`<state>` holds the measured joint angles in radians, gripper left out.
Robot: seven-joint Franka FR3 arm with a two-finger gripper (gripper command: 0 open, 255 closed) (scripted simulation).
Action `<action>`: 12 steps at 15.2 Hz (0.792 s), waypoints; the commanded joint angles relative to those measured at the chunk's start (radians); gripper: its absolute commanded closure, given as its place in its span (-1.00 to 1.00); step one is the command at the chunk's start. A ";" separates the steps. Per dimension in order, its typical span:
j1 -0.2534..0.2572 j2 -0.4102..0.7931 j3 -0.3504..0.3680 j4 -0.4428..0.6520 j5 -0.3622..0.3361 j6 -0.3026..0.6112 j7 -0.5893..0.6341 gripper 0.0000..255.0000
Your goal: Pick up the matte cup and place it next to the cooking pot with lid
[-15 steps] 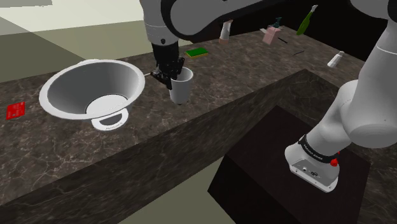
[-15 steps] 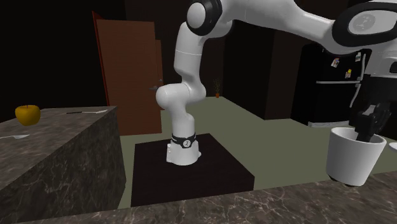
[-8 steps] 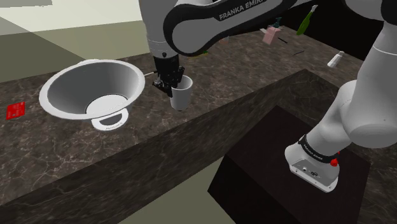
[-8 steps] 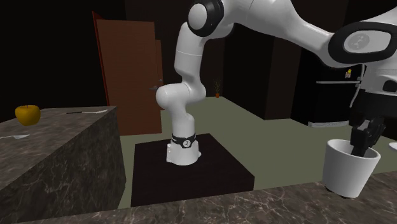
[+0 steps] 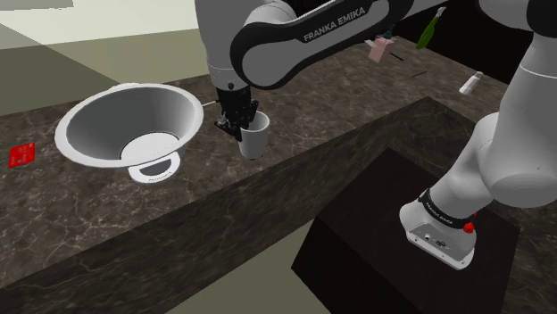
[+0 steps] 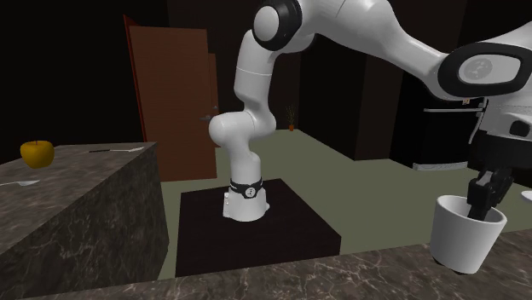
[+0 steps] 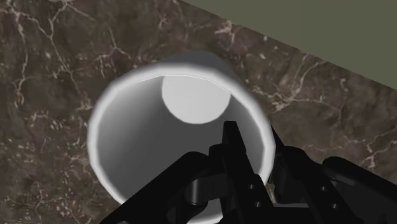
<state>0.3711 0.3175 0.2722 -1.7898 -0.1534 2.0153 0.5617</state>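
Observation:
A plain white cup [image 5: 255,138] sits upright, low at the dark marbled counter [image 5: 107,223], just to the shoulder view's right of a big white bowl-shaped pot [image 5: 98,120]. My black gripper [image 5: 239,121] is shut on the cup's rim from above, on the side facing the pot. In the wrist view one finger [image 7: 232,147] is inside the cup [image 7: 137,133] and the other is outside its wall. The second exterior view shows the gripper [image 6: 482,194] reaching into the cup [image 6: 460,245]; I cannot tell whether its base touches the counter.
A flat white piece [image 5: 152,171] lies under the pot's near side. A red square [image 5: 21,154] lies at the counter's left end. A pink item [image 5: 378,49], a green bottle [image 5: 430,27] and a white shaker [image 5: 470,83] stand farther back. A yellow fruit [image 6: 37,153] sits on a second counter.
The gripper has lowered the cup toward the counter, staying shut on its rim. The arm's forearm has swung lower over the counter.

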 commanded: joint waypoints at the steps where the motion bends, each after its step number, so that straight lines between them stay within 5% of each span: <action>1: 0.000 0.000 0.000 0.000 0.000 0.000 0.000 1.00; 3: 0.000 0.000 0.000 0.000 0.000 0.000 0.000 1.00; 4: 0.000 0.000 0.000 0.000 0.000 0.000 0.000 -1.00; 9: 0.000 0.000 0.000 0.000 0.000 0.000 0.000 -1.00; 12: 0.002 -0.025 0.006 0.069 0.012 -0.092 -0.008 -1.00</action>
<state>0.3719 0.2952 0.2764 -1.7465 -0.1441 1.9525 0.5553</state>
